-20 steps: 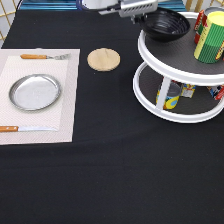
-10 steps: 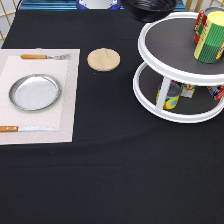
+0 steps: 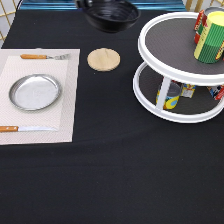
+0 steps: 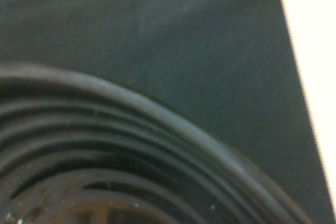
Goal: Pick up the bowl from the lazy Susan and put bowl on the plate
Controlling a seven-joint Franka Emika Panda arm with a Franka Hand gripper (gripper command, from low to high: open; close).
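The glossy black bowl [image 3: 112, 15] hangs in the air at the exterior view's top edge, off the lazy Susan [image 3: 170, 37] and to its left, above and behind the cork coaster. Its ribbed inner wall [image 4: 112, 165] fills much of the wrist view, with black tablecloth beyond it. The gripper itself is cut off by the exterior view's top edge and shows only its fingertips. The shiny silver plate [image 3: 35, 92] lies bare on a pale placemat [image 3: 67, 100] at the exterior view's left.
A tan cork coaster [image 3: 104, 59] lies between the placemat and the lazy Susan. A fork [image 3: 42, 56] and a knife [image 3: 25, 129] flank the plate. Cans [image 3: 210, 35] stand on the lazy Susan's upper tier, and a can and some small boxes [image 3: 170, 95] stand on its lower tier.
The bowl has left the lazy Susan's upper tier and moved left along the exterior view's top edge. The gripper, seen one second ago, has mostly gone out of frame.
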